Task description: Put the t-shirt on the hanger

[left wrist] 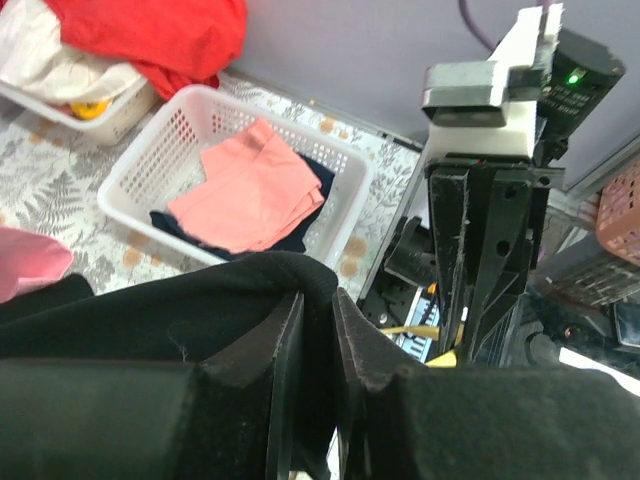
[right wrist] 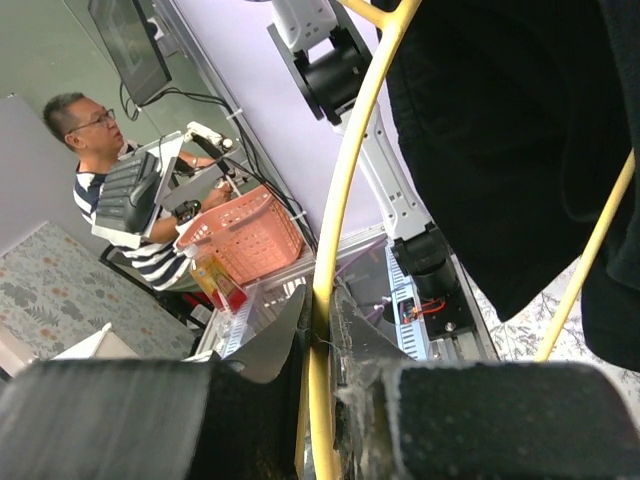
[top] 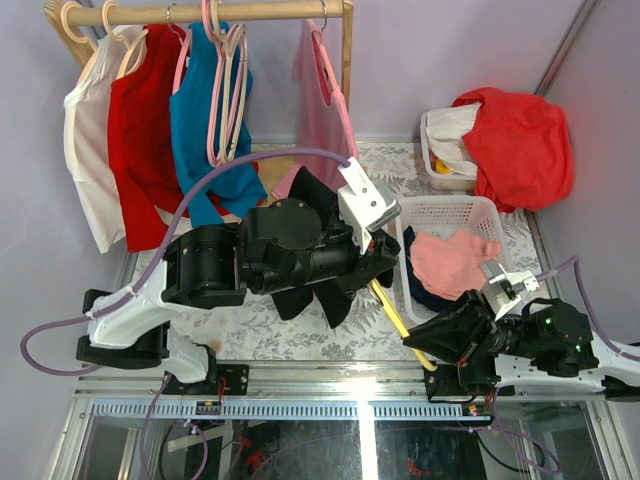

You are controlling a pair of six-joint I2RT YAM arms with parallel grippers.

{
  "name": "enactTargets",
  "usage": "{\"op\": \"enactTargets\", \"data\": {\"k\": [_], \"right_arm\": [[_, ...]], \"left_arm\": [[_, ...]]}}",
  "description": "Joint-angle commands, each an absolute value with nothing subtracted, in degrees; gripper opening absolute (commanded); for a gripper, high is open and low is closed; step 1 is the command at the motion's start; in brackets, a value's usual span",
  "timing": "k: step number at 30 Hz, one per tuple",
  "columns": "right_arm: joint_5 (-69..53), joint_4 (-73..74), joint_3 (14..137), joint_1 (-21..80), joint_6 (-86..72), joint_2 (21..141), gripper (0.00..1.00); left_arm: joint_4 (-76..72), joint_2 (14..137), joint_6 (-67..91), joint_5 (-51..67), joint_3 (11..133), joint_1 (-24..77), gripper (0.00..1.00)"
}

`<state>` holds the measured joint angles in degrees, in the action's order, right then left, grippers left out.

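Note:
The black t-shirt [top: 318, 205] hangs bunched above the table's middle, held up by my left gripper [top: 385, 258], which is shut on a fold of it [left wrist: 200, 310]. The yellow hanger [top: 392, 312] runs from under the shirt down to my right gripper [top: 418, 352], which is shut on its thin rim [right wrist: 345, 200]. In the right wrist view the black cloth [right wrist: 510, 130] hangs behind the hanger, with a second yellow bar [right wrist: 590, 255] beside it. The hanger's hook is hidden.
A white basket [top: 458, 215] holding pink cloth [top: 455, 262] stands just right of the grippers. A second tub with red cloth [top: 515, 140] is at the back right. A clothes rail [top: 210, 12] with hung shirts and pink hangers fills the back left.

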<state>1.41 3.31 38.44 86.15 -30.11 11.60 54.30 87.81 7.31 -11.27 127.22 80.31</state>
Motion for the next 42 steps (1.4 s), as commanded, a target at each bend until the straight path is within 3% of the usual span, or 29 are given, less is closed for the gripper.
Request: {"op": "enactTargets", "data": {"k": [1, 17, 32, 42], "right_arm": [[3.78, -5.88, 37.59, 86.48, -26.73, 9.34, 0.00], [3.79, -19.71, 20.72, 86.43, -20.64, 5.62, 0.00], [3.22, -22.13, 12.44, 86.48, -22.77, 1.88, 0.00], [3.48, -20.53, 12.33, 86.48, -23.38, 1.17, 0.00]], "left_arm": [[51.17, 85.50, 9.44, -12.26, 120.80, 81.52, 0.17], [48.60, 78.65, 20.84, -22.20, 97.97, 81.43, 0.35], [47.41, 74.92, 24.07, -30.93, 100.07, 81.39, 0.50], [48.38, 71.77, 26.38, -35.63, 99.98, 81.35, 0.51]]}}
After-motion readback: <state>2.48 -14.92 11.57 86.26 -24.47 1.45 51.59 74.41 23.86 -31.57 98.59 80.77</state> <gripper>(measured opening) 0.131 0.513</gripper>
